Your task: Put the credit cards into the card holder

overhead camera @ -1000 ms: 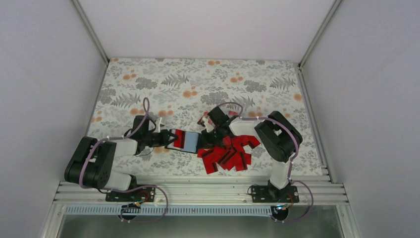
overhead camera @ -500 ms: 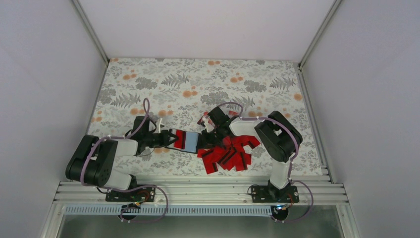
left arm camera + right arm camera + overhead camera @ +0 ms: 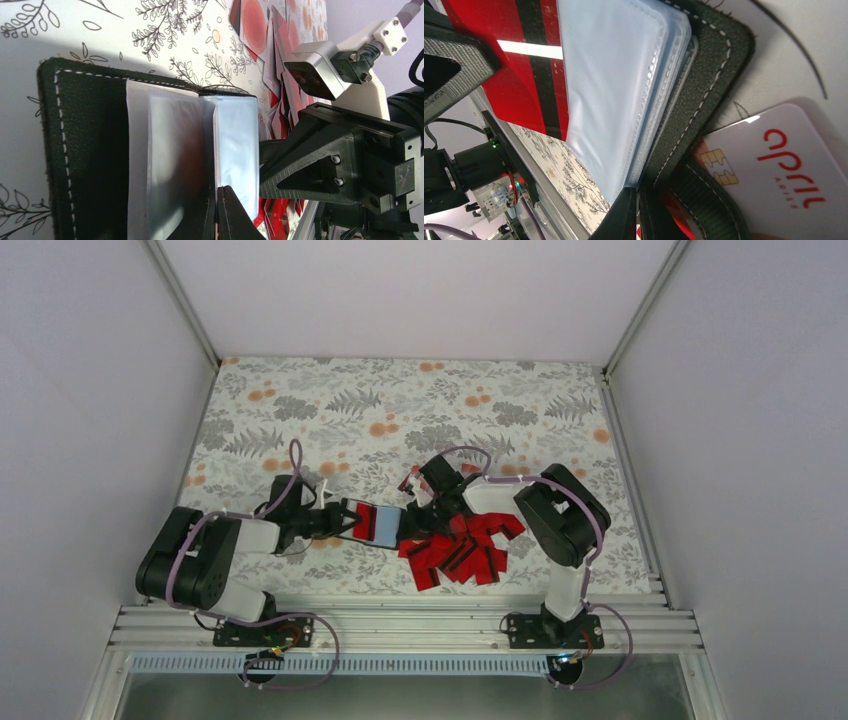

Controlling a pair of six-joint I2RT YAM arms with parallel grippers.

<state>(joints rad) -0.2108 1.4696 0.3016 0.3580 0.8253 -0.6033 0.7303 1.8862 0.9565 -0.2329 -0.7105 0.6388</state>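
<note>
The black card holder (image 3: 385, 528) lies open on the cloth between my two grippers, grey-blue panels up. A red card (image 3: 362, 518) with a black stripe sits in its left half and shows large in the right wrist view (image 3: 531, 75). My left gripper (image 3: 338, 521) is shut on a shiny panel's edge (image 3: 218, 200). My right gripper (image 3: 412, 517) is shut on the holder's opposite edge (image 3: 637, 205), by the stitched black cover (image 3: 709, 75). A pile of several red credit cards (image 3: 462, 552) lies just right of the holder.
A white card face with red "april" lettering and a chip (image 3: 784, 165) lies under the holder's corner. The metal rail (image 3: 400, 620) runs along the near table edge. White walls enclose the flowered cloth (image 3: 400, 410) on three sides.
The left arm's shoulder and elbow have shifted slightly to the right and up. The holder, the card pile and both grippers stay almost where they were.
</note>
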